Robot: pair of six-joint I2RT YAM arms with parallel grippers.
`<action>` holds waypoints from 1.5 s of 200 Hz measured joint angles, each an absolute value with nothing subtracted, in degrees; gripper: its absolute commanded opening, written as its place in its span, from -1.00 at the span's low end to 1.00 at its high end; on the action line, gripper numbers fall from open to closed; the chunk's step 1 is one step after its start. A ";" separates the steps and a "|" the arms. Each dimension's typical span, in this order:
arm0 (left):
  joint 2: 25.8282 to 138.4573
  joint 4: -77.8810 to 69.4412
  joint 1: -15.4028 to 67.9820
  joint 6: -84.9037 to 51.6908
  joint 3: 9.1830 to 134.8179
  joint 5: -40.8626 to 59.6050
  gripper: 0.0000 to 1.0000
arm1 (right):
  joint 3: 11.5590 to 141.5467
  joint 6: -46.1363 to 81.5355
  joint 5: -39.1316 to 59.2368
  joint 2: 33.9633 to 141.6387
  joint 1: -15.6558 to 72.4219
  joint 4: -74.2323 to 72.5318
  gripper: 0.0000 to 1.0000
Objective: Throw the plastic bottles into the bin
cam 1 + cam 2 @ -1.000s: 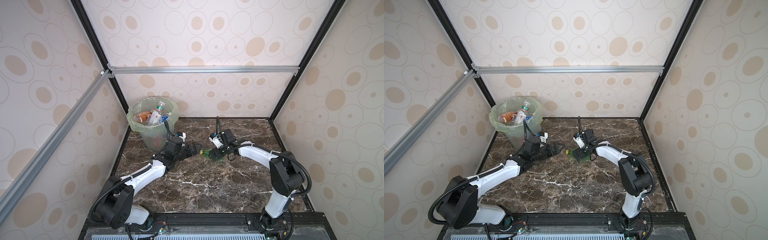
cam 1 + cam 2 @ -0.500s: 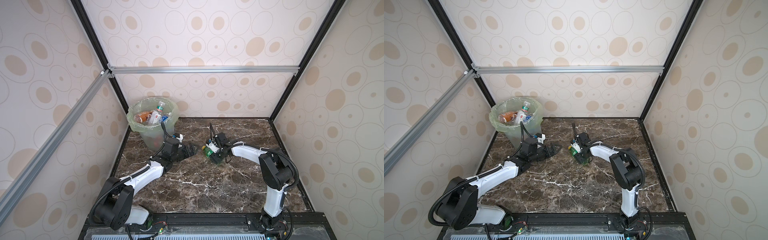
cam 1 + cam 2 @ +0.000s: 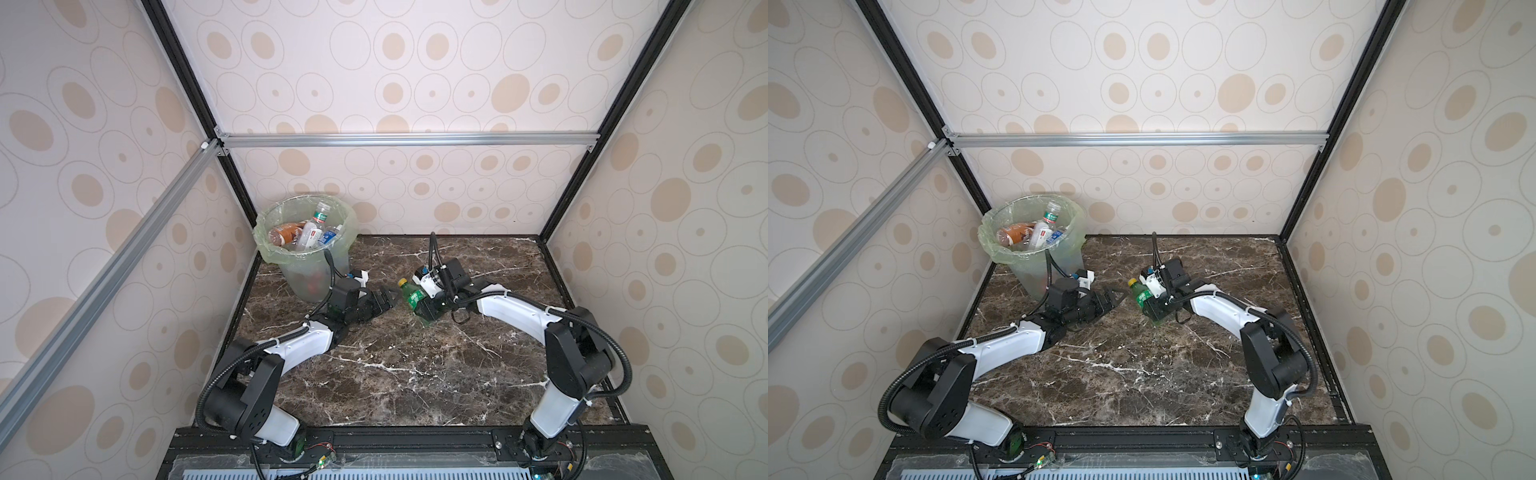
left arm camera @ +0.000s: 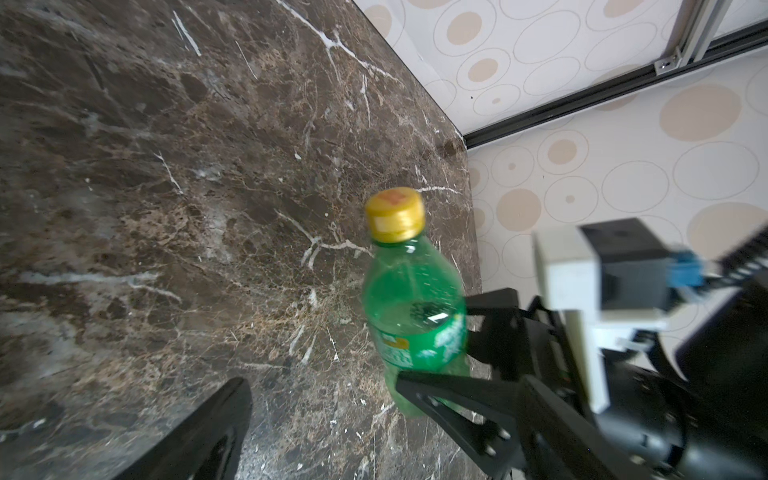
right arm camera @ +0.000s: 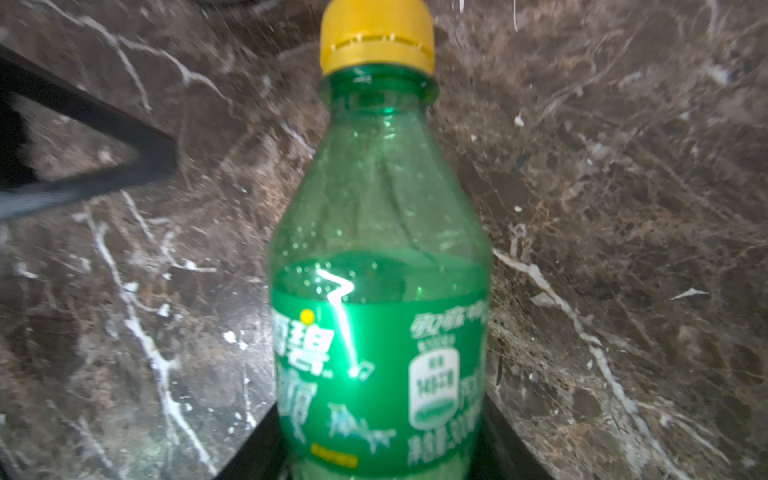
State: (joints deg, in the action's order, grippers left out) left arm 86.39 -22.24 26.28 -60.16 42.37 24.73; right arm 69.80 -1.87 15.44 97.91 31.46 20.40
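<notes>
A green plastic bottle (image 3: 415, 300) (image 3: 1144, 297) with a yellow cap is tilted just over the marble, cap pointing up and left. My right gripper (image 3: 426, 311) (image 3: 1153, 309) (image 5: 378, 451) is shut on its labelled lower half (image 5: 376, 365). My left gripper (image 3: 391, 297) (image 3: 1116, 297) is open, its tips a short way from the cap and touching nothing. From the left wrist the bottle (image 4: 413, 307) shows ahead, past one of the fingers (image 4: 208, 436). The bin (image 3: 270, 254) (image 3: 992, 249) stands at the back left with several bottles (image 3: 307, 237) inside.
The brown marble table (image 3: 395, 374) is walled on three sides by patterned panels. A black frame rail (image 3: 415, 434) runs along its front edge. The bin sits right behind my left wrist, in the back left corner.
My right gripper has shut on the green bottle and raised its cap end. The right arm's elbow swung slightly right and to the front. My left gripper stayed open and hardly moved.
</notes>
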 measured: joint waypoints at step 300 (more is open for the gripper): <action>93.12 -31.35 28.67 -62.74 54.74 20.43 -0.57 | 66.41 3.05 19.90 88.44 34.81 15.18 0.89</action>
State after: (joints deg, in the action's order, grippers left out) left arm 93.12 -31.35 28.67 -62.74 54.74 20.43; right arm 66.41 3.05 19.90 88.44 34.81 15.18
